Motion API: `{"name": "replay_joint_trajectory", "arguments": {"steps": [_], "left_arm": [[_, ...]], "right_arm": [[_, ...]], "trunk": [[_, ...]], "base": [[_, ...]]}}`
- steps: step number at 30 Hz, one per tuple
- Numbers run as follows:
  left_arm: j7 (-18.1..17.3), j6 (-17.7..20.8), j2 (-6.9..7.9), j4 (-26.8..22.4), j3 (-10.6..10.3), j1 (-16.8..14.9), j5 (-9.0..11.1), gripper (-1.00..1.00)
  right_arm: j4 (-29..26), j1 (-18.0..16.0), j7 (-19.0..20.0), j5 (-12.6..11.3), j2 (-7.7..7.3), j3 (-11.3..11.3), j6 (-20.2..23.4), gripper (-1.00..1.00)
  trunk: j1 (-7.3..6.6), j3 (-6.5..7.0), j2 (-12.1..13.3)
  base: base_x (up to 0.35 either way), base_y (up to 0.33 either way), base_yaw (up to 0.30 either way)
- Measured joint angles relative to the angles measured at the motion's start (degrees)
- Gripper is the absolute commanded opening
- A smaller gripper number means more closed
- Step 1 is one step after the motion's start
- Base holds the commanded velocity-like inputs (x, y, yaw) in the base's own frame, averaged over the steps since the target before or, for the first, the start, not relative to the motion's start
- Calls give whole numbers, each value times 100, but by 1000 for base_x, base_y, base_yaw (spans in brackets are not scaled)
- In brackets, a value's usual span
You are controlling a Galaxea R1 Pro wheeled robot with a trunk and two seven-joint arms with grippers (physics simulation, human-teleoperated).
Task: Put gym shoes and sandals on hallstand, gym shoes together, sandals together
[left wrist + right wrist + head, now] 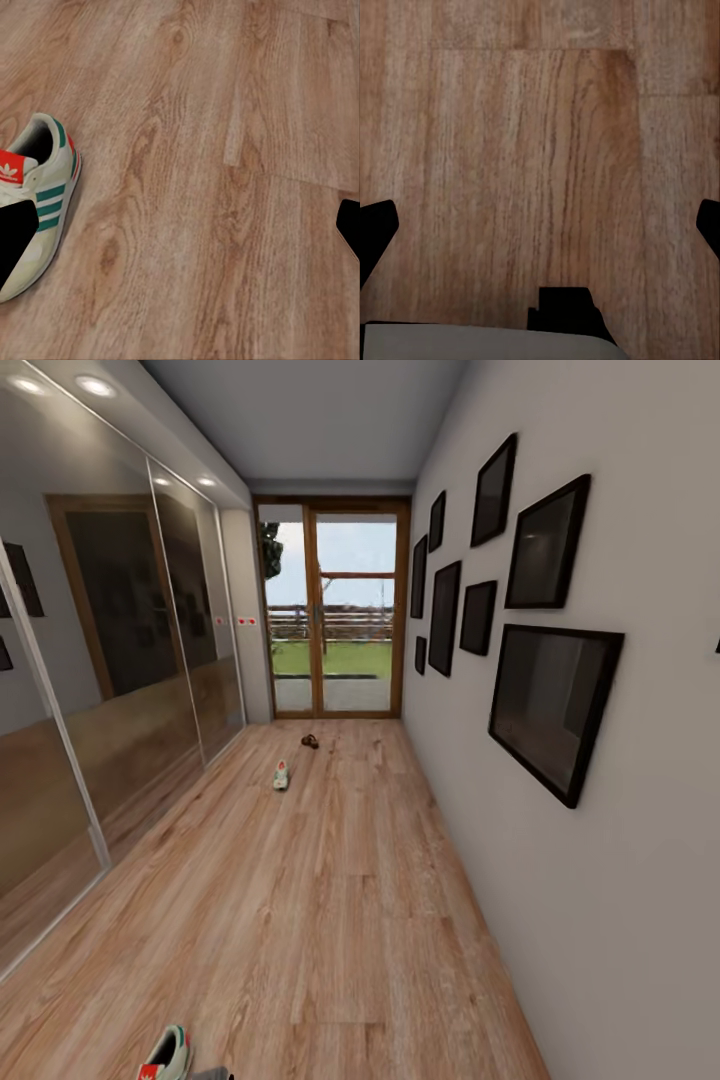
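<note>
White gym shoe (41, 206) lies on the floor (225, 187) beside the left end effector (184, 232), both end effectors spread apart.

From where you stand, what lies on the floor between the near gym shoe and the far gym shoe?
In the head view, only bare floor lies between the near gym shoe and the far gym shoe.

The corridor floor (330, 900) is light brown wood-grain planking. The near gym shoe (41, 199) is white with green side stripes, a red tongue patch and green-red sole. Black picture frames (550, 705) hang on a pale grey wall (640, 880).
</note>
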Motion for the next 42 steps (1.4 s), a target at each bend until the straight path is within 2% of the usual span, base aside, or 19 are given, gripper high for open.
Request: {"name": "replay_joint_trajectory", "arguments": {"steps": [29, 42], "left_arm": [[0, -3, 0, 0, -2, 0, 1, 100], [0, -1, 0, 0, -5, 0, 6, 100]], "right_arm": [[0, 0, 1, 0, 0, 0, 0, 100], [0, 0, 1, 0, 0, 1, 0, 100]], "trunk": [[0, 1, 0], [0, 69, 0]], "base": [[347, 0, 0], [348, 0, 0]]}}
